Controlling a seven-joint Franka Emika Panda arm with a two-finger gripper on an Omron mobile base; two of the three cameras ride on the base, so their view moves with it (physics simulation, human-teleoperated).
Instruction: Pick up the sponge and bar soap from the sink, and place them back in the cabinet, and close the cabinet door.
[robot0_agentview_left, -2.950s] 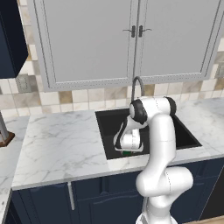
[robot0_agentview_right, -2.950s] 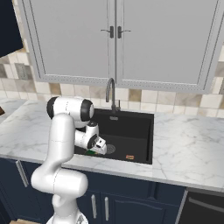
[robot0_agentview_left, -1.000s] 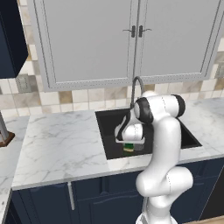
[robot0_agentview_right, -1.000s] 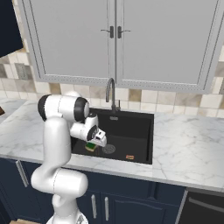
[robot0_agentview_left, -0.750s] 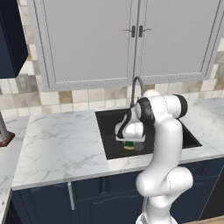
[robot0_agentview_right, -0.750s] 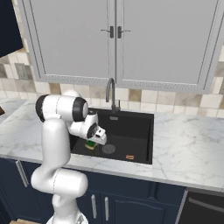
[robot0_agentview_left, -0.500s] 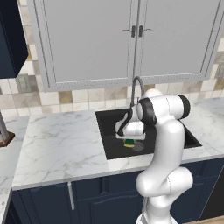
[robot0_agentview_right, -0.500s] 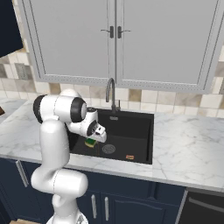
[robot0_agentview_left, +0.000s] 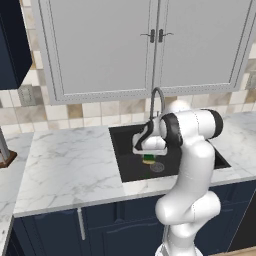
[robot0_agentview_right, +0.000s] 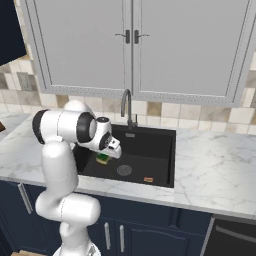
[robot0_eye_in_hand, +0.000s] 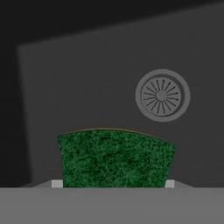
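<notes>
My gripper (robot0_agentview_left: 148, 156) hangs over the left half of the black sink (robot0_agentview_left: 128, 161), shut on the sponge (robot0_agentview_left: 148, 160). The sponge is clear of the basin floor. From the right base camera the sponge (robot0_agentview_right: 102, 158) is green over yellow under the gripper (robot0_agentview_right: 103, 155). In the hand view its green face (robot0_eye_in_hand: 116, 159) sits between the fingertips, with the basin floor below. The small orange bar soap (robot0_agentview_right: 148, 179) lies on the basin floor near the front right. A navy part of the cabinet (robot0_agentview_left: 12, 45) shows at the upper left; I cannot make out the cabinet door.
The round grey drain (robot0_agentview_right: 124, 170) lies mid-basin. The gooseneck tap (robot0_agentview_left: 156, 100) curves up behind the sink. Light grey wall cabinets (robot0_agentview_left: 150, 45) hang above. Marble counter (robot0_agentview_left: 70, 165) runs on both sides of the sink. A brown-based object (robot0_agentview_left: 4, 156) stands at the far left.
The gripper has risen from the sink floor, and the sponge has come up with it between the jaws.
</notes>
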